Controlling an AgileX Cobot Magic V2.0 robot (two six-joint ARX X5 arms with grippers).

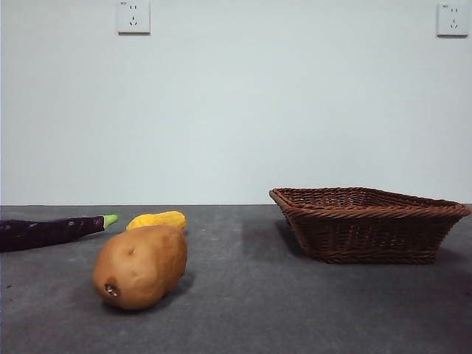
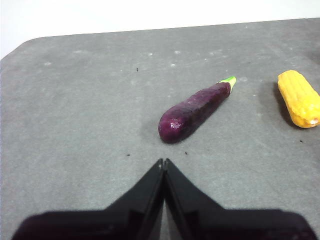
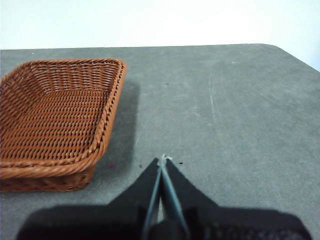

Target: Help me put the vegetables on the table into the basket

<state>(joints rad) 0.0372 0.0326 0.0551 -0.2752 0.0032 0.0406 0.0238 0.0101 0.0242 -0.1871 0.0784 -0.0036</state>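
Nothing is picked yet: potato (image 1: 140, 266), eggplant (image 2: 194, 112) and yellow vegetable (image 2: 299, 98) are left on the desk (image 1: 251, 310), basket (image 1: 369, 223) seen empty. Left tool (image 2: 164, 161) and right tool (image 3: 162, 159) are both closed, nothing held. Next: left tool to be opened over the eggplant

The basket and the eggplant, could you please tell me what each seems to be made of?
The basket looks like woven wicker or rattan, brown with a slight sheen: interlaced strands and a braided rim show clearly. The eggplant has smooth, glossy dark purple skin with a bright highlight and a green stem; whether it is real or a plastic replica cannot be told.
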